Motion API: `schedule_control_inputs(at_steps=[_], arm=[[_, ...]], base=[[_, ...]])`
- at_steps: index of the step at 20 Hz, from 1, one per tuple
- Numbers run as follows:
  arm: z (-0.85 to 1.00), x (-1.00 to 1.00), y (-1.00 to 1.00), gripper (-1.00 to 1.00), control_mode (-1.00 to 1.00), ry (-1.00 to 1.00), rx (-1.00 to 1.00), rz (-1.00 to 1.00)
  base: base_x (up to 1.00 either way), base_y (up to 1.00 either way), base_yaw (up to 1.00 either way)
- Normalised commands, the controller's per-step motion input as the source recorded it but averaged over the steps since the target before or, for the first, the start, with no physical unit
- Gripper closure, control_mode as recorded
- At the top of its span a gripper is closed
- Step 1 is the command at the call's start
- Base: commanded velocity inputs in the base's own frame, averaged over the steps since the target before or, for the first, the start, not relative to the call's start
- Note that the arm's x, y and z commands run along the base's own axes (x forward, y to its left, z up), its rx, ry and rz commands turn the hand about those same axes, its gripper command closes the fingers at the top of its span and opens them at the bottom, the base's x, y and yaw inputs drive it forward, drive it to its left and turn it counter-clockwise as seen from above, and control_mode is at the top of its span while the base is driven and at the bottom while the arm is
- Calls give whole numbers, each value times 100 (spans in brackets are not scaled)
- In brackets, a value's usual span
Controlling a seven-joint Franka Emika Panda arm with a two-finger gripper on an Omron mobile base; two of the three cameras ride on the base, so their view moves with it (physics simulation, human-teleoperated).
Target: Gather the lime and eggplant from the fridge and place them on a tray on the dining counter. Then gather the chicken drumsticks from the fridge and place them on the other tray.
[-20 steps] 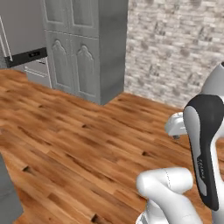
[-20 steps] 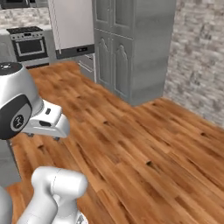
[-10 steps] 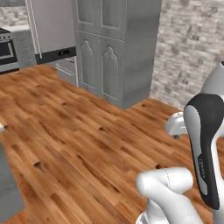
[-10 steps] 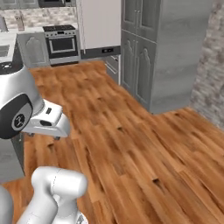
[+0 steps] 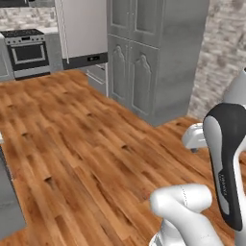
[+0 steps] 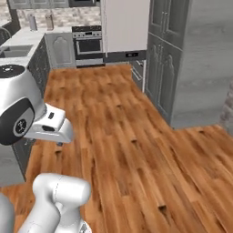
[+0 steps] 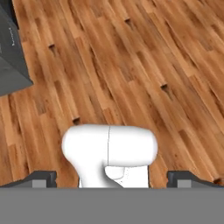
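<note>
gripper (image 7: 112,179): fingers wide open, nothing between, pointing down at floor.
floor (image 5: 81,158): bare wood planks, near and mid.
fridge (image 6: 124,27): far side, door open, betw. oven and tall cabinet.
oven (image 6: 88,42): far, left of fridge.
tall cabinet (image 5: 153,53): grey, right of fridge.
counter (image 6: 18,41): far left, w/ sink.

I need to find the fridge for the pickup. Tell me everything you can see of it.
The fridge is a tall pale grey unit with a smooth, flat door, open. A slim vertical handle runs down its left edge in the left base view. A dark strip crosses its base, above a lower drawer. It stands upright against the far wall, between the oven and the tall grey cabinet. Nothing touches its front.
</note>
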Motion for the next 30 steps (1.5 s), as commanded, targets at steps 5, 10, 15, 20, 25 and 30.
schedule_control_inputs(at_steps=[5, 10, 15, 20, 25, 30], arm=[[0, 0, 0, -100, 100, 0, 0, 0], [0, 0, 0, -100, 100, 0, 0, 0], [0, 0, 0, -100, 100, 0, 0, 0], [0, 0, 0, -100, 100, 0, 0, 0], [0, 0, 0, -100, 100, 0, 0, 0], [0, 0, 0, -100, 100, 0, 0, 0]], base=[[70, -3, 37], [94, 25, 30], [100, 24, 31], [100, 1, 37], [100, 7, 32], [99, -3, 13]])
